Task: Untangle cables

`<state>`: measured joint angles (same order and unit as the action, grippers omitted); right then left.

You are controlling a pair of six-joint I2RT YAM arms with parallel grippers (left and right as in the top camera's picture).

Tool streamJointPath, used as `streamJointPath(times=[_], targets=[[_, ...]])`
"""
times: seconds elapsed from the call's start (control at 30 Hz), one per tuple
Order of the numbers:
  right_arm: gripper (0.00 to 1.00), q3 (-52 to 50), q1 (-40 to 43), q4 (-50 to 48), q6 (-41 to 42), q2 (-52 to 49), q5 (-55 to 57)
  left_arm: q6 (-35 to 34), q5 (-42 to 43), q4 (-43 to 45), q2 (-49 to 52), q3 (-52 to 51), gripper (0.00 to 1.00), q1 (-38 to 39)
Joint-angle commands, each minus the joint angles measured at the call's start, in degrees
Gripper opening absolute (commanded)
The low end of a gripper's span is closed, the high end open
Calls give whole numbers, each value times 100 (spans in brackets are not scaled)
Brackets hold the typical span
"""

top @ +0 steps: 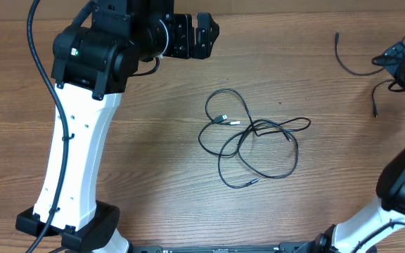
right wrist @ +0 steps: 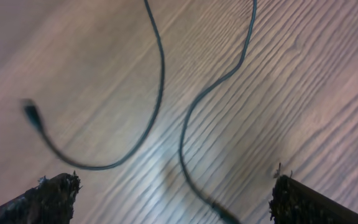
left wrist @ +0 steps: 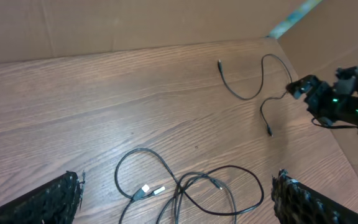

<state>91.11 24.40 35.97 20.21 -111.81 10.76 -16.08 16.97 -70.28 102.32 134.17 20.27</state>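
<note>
Left: we note the left pincer (top: 209,35) hanging over the far side of the bench (top: 153,161), its fingers wide apart with nothing between them.

Centre: the tangled cables (top: 255,130) lie flat on the wood in loose overlapping loops. Two small plugs (top: 225,121) sit side by side inside the left loop.

Right: a separate cable (right wrist: 160,81) curves across the bench near the far right corner, well apart from the tangle. The right pincer (right wrist: 176,199) hangs above it, also spread apart and gripping nothing.
</note>
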Motion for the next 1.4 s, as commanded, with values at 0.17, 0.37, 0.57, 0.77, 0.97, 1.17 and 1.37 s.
streamJointPath(times=[0.17, 0.37, 0.57, 0.77, 0.97, 1.17, 1.37], targets=[[96, -15, 44, 2, -1327, -883, 140, 129, 44, -46, -42, -26, 100, 37], [80, -17, 55, -57, -1325, -1224, 120, 131, 44, -201, -42, -26, 100, 37], [65, -79, 55, -203, -1325, -1274, 120, 129, 46, -343, -42, -26, 100, 37], [64, -114, 52, -247, -1325, -1368, -61, 129, 44, -343, -42, -26, 100, 37], [61, -116, 52, -254, -1325, -1517, -308, 129, 46, -343, -42, -26, 100, 37], [42, -116, 55, -256, -1322, -1648, -310, 129, 46, -343, -42, -26, 100, 37], [15, -116, 55, -271, -1274, -1648, -315, 129, 44, -343, -42, -26, 100, 37]])
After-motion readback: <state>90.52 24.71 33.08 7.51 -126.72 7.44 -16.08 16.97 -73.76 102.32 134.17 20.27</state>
